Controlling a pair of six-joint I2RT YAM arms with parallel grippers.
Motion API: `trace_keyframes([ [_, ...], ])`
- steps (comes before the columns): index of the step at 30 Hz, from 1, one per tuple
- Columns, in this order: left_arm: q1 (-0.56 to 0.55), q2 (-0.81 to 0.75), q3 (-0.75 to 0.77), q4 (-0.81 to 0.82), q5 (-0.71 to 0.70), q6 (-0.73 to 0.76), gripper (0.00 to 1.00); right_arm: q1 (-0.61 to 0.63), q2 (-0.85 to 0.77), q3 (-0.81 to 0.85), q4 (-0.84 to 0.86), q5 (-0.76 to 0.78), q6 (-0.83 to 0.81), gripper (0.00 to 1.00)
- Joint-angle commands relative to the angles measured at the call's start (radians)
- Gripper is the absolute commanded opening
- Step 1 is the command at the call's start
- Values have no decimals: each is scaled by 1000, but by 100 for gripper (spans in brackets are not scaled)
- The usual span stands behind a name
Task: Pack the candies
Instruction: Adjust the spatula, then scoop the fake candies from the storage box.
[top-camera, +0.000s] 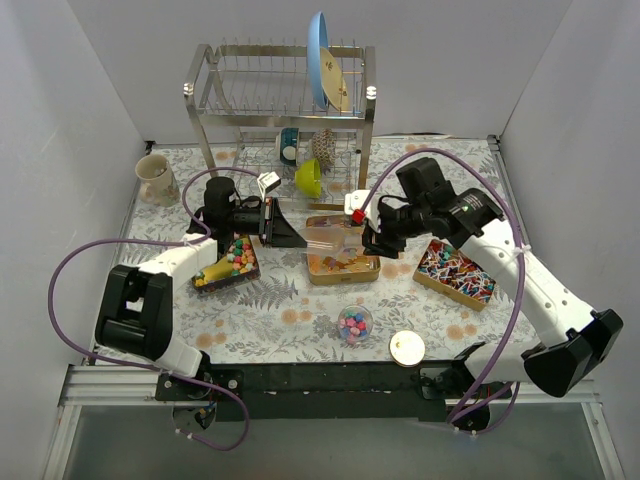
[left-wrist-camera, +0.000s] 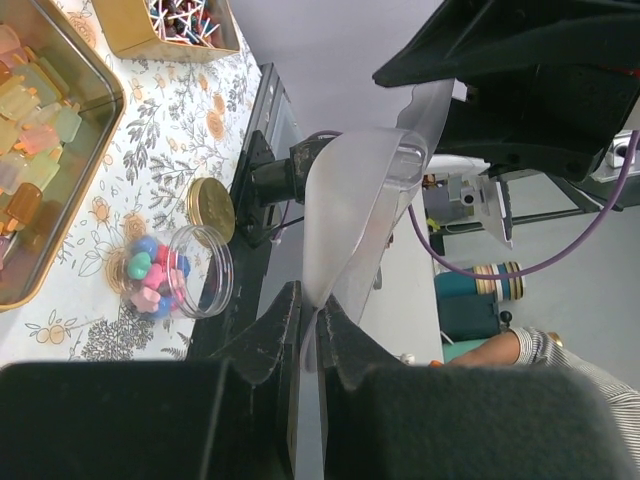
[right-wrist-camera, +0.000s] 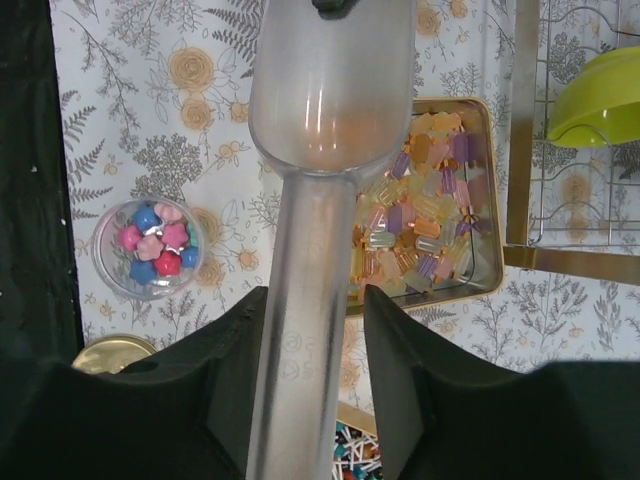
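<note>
Handing over the scoop (right-wrist-camera: 330, 100): left gripper (left-wrist-camera: 312, 300) clamped on its bowl, right gripper (right-wrist-camera: 315, 300) astride the handle, grip unclear. Next I'd squeeze right, release left.

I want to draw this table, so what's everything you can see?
dish rack: one, silver, back
plate: one, blue, in rack
mug: one, cream, back left
bowl: one, yellow-green, under rack
tin: one, gold, centre, holding pastel candies
left box: one, brown, holding multicoloured candies
right box: one, gold, holding wrapped candies
jar: one, clear, front, holding pink and blue candies
lid: one, gold, beside jar
scoop: one, clear, over tin
left gripper: one, black, jaws shut on scoop bowl
right gripper: one, black, scoop handle between jaws
</note>
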Motion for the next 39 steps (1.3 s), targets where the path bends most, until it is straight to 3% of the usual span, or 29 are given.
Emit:
trace_keyframes([
  [1,6,2,39,23,32,-4,0,0,14,5,33,-40,-16,46],
  [2,6,5,40,22,32,-1,0,0,17,5,30,-40,-18,42],
  [4,6,10,48,6,20,10,0,0,27,14,21,-42,-24,16],
  [5,8,13,56,-50,2,20,8,0,32,20,13,-39,-21,2],
  [7,20,4,106,-188,-127,163,33,0,44,52,-10,-17,-22,1],
  [9,37,-7,138,-393,-298,332,46,-11,44,79,-49,50,-59,1],
  [12,40,-28,155,-539,-451,445,51,-42,53,105,-169,163,-205,1],
  [15,35,-47,105,-567,-525,462,52,-77,92,134,-253,266,-337,1],
  [18,26,-59,42,-590,-601,477,48,-86,145,168,-277,383,-423,1],
  [21,18,-70,-12,-593,-623,490,27,-83,205,212,-251,508,-499,1],
  [22,14,-70,-22,-589,-614,482,11,-79,242,246,-248,561,-522,1],
  [24,-9,-74,-55,-575,-603,467,2,-71,276,257,-228,660,-585,1],
  [31,-86,-50,-116,-463,-572,384,0,-5,353,215,-110,875,-760,1],
  [39,-135,-18,-141,-377,-561,318,0,70,402,182,-65,1061,-808,1],
])
